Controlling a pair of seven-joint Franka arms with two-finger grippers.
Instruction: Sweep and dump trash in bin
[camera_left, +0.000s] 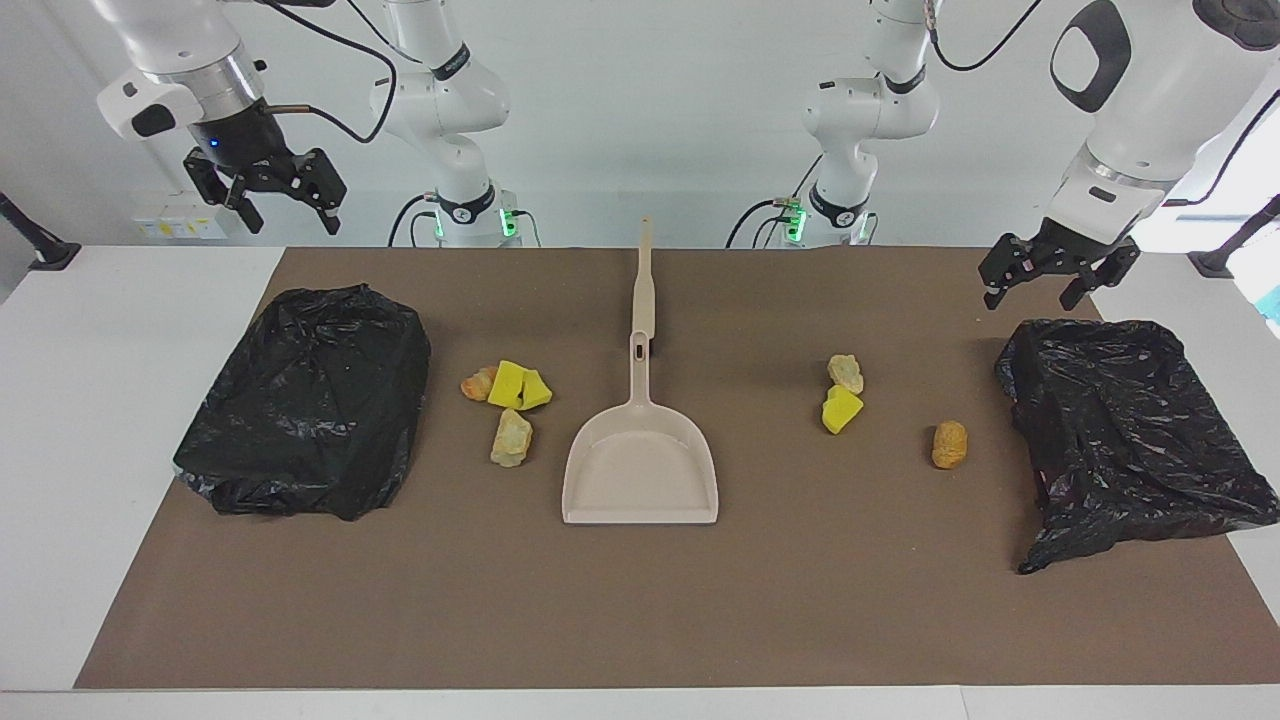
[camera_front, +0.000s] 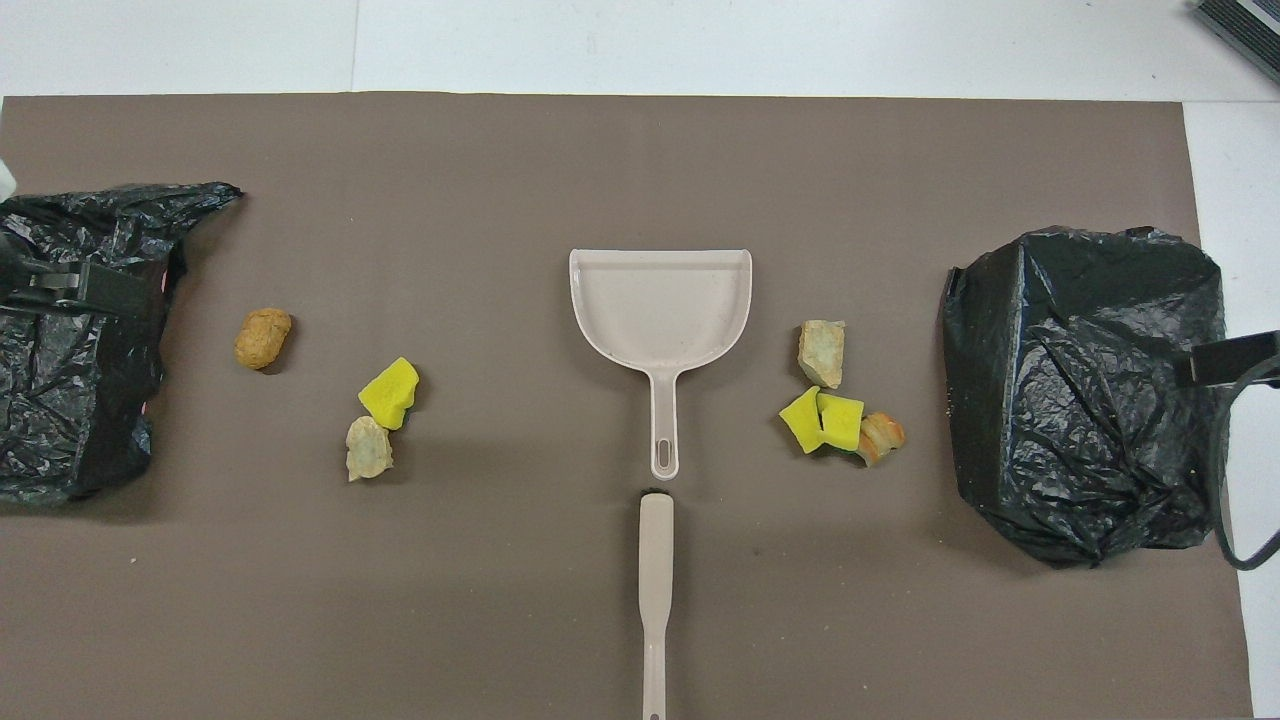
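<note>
The trash lies in two groups on the brown mat. Toward the right arm's end are yellow sponge wedges (camera_left: 518, 387) (camera_front: 825, 420), an orange chunk (camera_left: 478, 383) and a pale chunk (camera_left: 511, 438). Toward the left arm's end lie a pale chunk (camera_left: 845, 373), a yellow wedge (camera_left: 841, 409) (camera_front: 389, 392) and a tan lump (camera_left: 949, 444) (camera_front: 263, 337). A bin lined with a black bag stands at each end (camera_left: 310, 400) (camera_left: 1130, 430). My right gripper (camera_left: 292, 222) (camera_front: 1232, 360) hangs open and empty above its bin's outer side. My left gripper (camera_left: 1030, 298) (camera_front: 70, 288) hangs open over the other bin's edge.
A beige dustpan (camera_left: 640, 465) (camera_front: 660, 305) lies at the mat's middle, its handle pointing toward the robots. The beige brush (camera_left: 645, 290) (camera_front: 655, 580) lies in line with it, nearer to the robots. White tabletop (camera_left: 120, 400) borders the mat.
</note>
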